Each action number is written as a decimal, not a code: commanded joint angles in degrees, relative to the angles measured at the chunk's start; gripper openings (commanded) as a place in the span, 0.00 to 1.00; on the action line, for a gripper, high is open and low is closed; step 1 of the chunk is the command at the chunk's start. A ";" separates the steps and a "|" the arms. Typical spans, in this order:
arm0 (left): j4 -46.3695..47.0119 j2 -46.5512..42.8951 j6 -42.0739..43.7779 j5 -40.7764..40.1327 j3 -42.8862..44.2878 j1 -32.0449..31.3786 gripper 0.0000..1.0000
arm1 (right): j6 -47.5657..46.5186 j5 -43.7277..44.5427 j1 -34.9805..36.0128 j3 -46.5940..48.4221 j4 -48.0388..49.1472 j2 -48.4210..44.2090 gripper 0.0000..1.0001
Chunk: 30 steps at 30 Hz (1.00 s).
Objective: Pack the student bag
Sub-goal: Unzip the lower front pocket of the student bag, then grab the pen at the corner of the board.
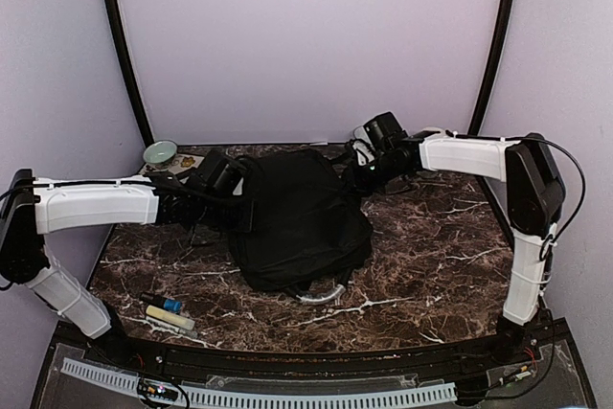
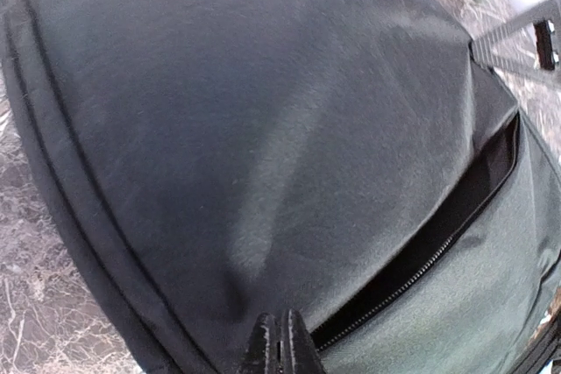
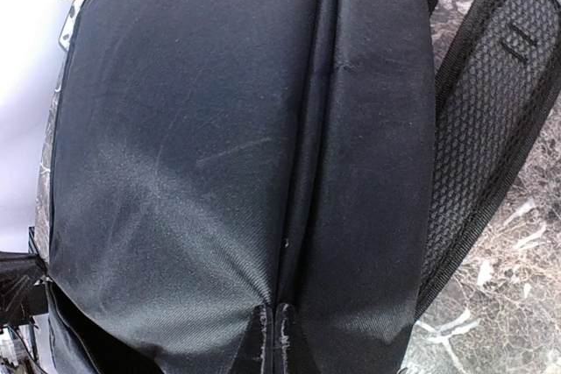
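The black student bag (image 1: 297, 217) lies in the middle of the marble table, its grey curved handle (image 1: 323, 295) at the near edge. My left gripper (image 1: 239, 200) is at the bag's left side. In the left wrist view it (image 2: 282, 339) is shut, pinching the zipper pull at the end of an open zipper slit (image 2: 438, 243). My right gripper (image 1: 352, 177) is at the bag's far right corner. In the right wrist view it (image 3: 273, 330) is shut on the bag's fabric (image 3: 175, 155) at a seam. A padded mesh strap (image 3: 491, 129) lies to the right.
A pale green bowl (image 1: 160, 152) stands at the back left. A blue-capped marker (image 1: 163, 303), a beige stick (image 1: 170, 317) and a thin pen (image 1: 172, 329) lie at the front left. A thin black cable (image 1: 196, 237) runs left of the bag.
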 commanded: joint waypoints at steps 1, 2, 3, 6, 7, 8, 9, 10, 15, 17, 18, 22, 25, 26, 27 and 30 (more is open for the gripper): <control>0.07 -3.82 -2.19 -4.10 -1.78 0.97 0.00 | 0.46 0.27 -0.54 -1.98 5.22 -2.20 0.00; -1.25 -4.43 -3.41 -4.93 -2.50 1.32 0.03 | 0.44 -0.50 -0.58 -2.68 5.46 -2.37 0.00; -2.52 -4.92 -4.66 -5.46 -3.23 1.67 0.14 | 0.48 -1.10 -0.57 -3.40 5.59 -2.56 0.00; -5.67 -6.96 -6.72 -5.78 -5.46 2.42 0.46 | 0.66 -1.74 -0.54 -4.90 5.10 -2.84 0.11; -6.63 -8.09 -7.12 -6.09 -6.06 2.50 0.51 | 0.56 -1.70 -0.56 -5.13 4.68 -2.94 0.14; -7.68 -9.28 -7.29 -6.26 -6.60 2.51 0.55 | 0.42 -1.58 -0.57 -5.26 4.32 -3.10 0.16; -8.82 -10.76 -7.46 -6.71 -6.93 2.51 0.60 | 0.15 -1.50 -0.55 -5.26 3.88 -3.33 0.19; -9.96 -12.19 -7.25 -7.20 -7.21 2.51 0.65 | -0.08 -1.39 -0.56 -5.01 3.41 -3.53 0.23; -23.44 -17.25 -9.24 -11.25 -5.72 2.51 0.77 | -2.70 0.95 -0.57 -0.88 -1.30 -4.00 0.40; -29.26 -18.50 -12.20 -11.23 -5.42 2.50 0.78 | -3.71 2.61 -0.59 0.65 -3.77 -4.47 0.45; -31.37 -19.21 -13.66 -10.47 -5.83 2.51 0.78 | -4.22 3.51 -0.62 1.09 -4.47 -4.88 0.48; -37.49 -22.07 -19.19 -5.29 -8.73 2.58 0.76 | -5.33 6.11 -0.60 1.07 -5.97 -7.29 0.51; -43.00 -23.16 -24.44 -1.82 -11.47 3.68 0.75 | -4.89 6.93 -0.46 -0.24 -6.74 -9.70 0.52; -44.81 -23.56 -26.28 -1.00 -12.50 4.20 0.75 | -4.61 7.14 -0.37 -0.95 -6.69 -10.53 0.52; -46.14 -24.44 -27.69 -0.29 -13.49 4.95 0.75 | -4.27 7.23 -0.36 -2.09 -6.58 -11.38 0.52; -46.61 -27.62 -30.02 2.45 -17.45 9.63 0.75 | -2.82 7.21 -0.07 -5.14 -5.57 -13.67 0.53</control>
